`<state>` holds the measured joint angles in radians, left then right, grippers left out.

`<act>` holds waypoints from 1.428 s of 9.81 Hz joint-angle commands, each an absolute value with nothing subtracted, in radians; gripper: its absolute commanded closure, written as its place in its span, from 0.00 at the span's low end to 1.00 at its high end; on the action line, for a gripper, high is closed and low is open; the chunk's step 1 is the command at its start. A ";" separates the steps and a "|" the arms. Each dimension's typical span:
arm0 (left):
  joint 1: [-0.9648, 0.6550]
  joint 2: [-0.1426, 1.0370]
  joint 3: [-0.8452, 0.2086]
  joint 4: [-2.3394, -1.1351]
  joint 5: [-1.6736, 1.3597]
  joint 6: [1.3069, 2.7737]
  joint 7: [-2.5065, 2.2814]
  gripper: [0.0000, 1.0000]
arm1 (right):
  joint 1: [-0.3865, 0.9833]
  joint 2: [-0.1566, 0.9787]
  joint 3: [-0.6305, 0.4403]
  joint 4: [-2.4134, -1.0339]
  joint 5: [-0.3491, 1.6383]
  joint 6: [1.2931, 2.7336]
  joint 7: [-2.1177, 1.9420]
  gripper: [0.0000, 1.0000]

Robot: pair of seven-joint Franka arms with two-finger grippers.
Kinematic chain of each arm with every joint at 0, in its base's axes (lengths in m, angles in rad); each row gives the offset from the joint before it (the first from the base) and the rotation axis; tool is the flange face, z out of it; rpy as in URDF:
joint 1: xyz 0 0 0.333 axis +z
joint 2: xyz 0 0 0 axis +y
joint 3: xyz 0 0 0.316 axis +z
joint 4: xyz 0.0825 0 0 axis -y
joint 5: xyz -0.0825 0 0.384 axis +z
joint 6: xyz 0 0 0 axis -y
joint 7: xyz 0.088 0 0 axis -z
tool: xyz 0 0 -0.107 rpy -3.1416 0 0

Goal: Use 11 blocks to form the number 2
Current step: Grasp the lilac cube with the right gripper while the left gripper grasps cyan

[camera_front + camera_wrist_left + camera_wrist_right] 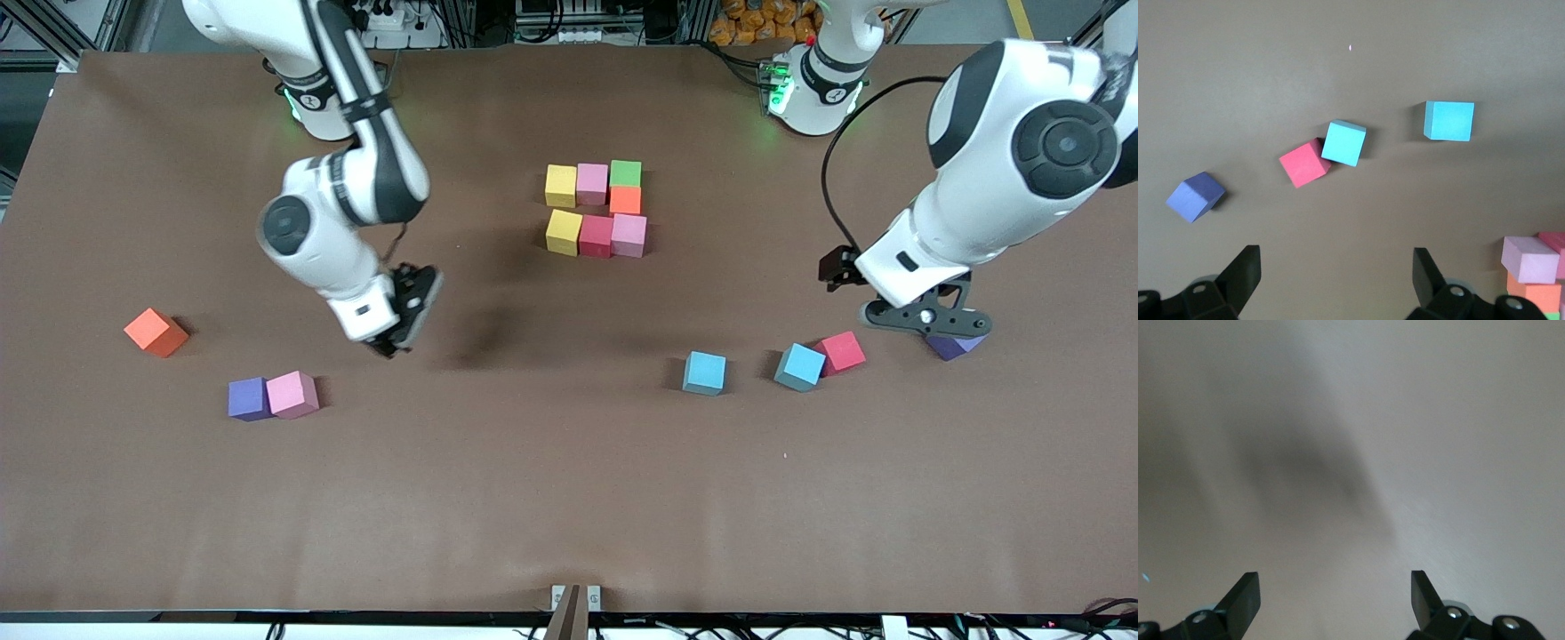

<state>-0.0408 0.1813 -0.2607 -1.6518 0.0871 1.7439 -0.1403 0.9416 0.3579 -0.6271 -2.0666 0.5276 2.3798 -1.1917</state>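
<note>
Several blocks form a cluster mid-table: yellow (560, 185), pink (592, 183), green (625, 172), orange (625, 200), yellow (564, 231), crimson (596, 236), pink (629, 235). Loose nearer the front camera are two light blue blocks (704, 372) (799, 366) and a red one (840, 353) touching the second. Toward the right arm's end lie an orange block (156, 332) and a pink one (292, 395). My left gripper (926, 316) (1337, 280) hangs open and empty high above the table. My right gripper (409, 311) (1335, 600) is open over bare table.
A purple cube (956, 344) (1195, 196) lies partly under my left hand in the front view. Another purple cube (248, 398) touches the loose pink block. The brown table (533, 498) stretches wide toward the front camera.
</note>
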 commanded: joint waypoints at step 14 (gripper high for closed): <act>-0.222 0.498 -0.304 -1.706 0.101 2.193 -0.368 0.00 | 0.611 0.657 -0.632 -1.921 0.842 2.450 -1.014 0.00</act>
